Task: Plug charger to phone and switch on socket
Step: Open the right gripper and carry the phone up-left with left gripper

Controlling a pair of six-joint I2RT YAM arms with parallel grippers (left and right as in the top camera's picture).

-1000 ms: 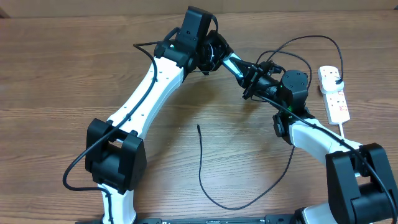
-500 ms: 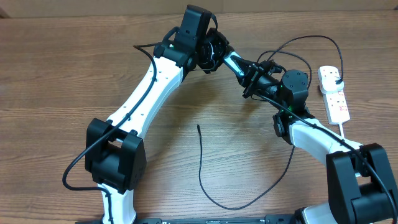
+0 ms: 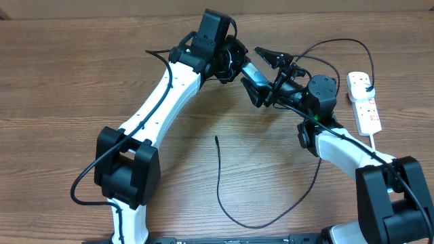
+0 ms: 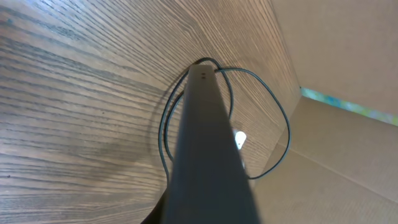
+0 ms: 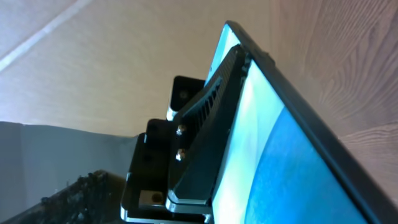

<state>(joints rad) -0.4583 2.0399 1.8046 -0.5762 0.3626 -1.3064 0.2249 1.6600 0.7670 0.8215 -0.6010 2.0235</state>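
Surface: wooden table (image 3: pixel 68 81); a cardboard wall (image 4: pixel 348 50) stood behind.
Phone (image 5: pixel 298 162): was above the table, clamped by the left gripper (image 3: pixel 239 64).
Right gripper (image 3: pixel 256 76): fingers stood apart around the phone.
Charger (image 3: pixel 218 176): was plugged into the white power strip.

Both arms bend inward, wrists nearly meeting. The left end effector (image 3: pixel 239 64) is clamped tight on the phone (image 5: pixel 292 155). The right end effector (image 3: pixel 258 71) stands spread wide, one finger on either side of it.
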